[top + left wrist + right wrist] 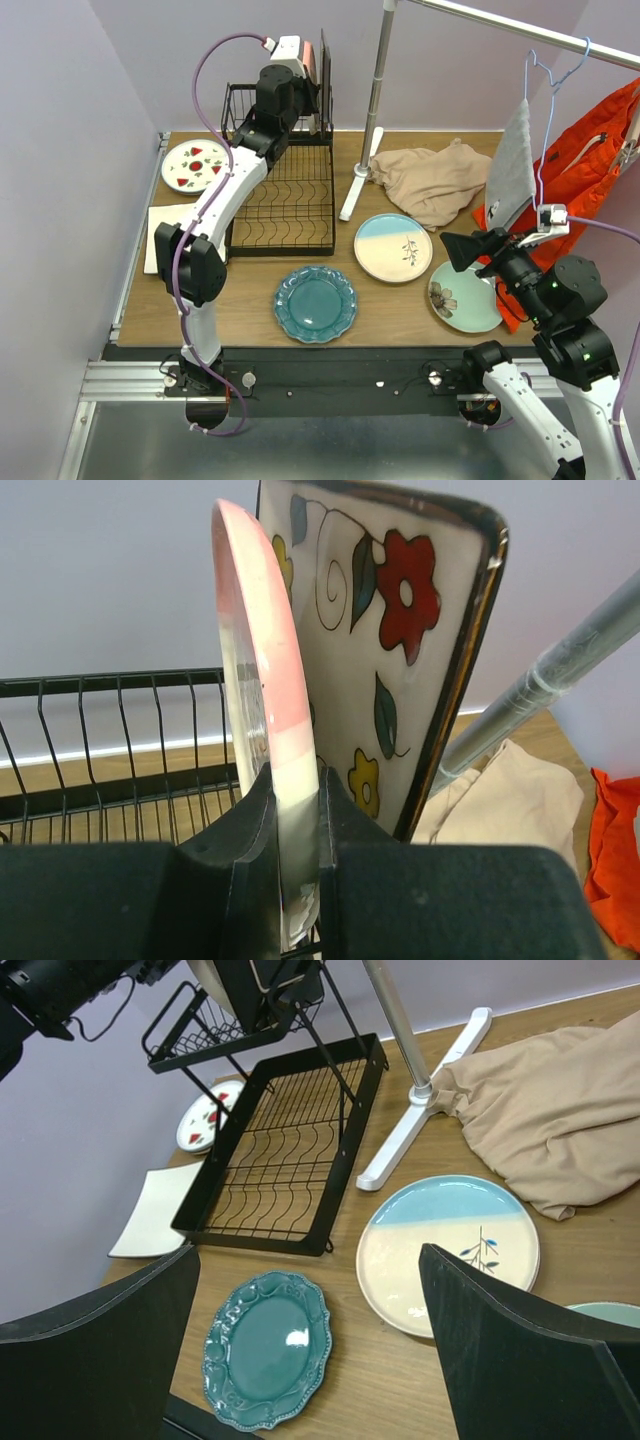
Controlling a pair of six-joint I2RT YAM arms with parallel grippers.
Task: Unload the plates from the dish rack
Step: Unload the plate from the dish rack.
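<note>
The left gripper point(298, 815) pinches the round cream-pink ceramic plate point(262, 680), upright in the upper basket of the black wire dish rack point(288, 205), beside the square floral plate point(400, 650). The right gripper point(308, 1290) hangs wide open, empty.

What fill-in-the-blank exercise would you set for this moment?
1. The left gripper clamps the pink-and-cream plate, which stands in the ____ basket of the dish rack.
2. Beside it stands a square plate painted with ____.
3. The right gripper has its jaws ____.
4. The scalloped plate on the table is coloured ____.

Missing words: upper; flowers; open; teal.
</note>
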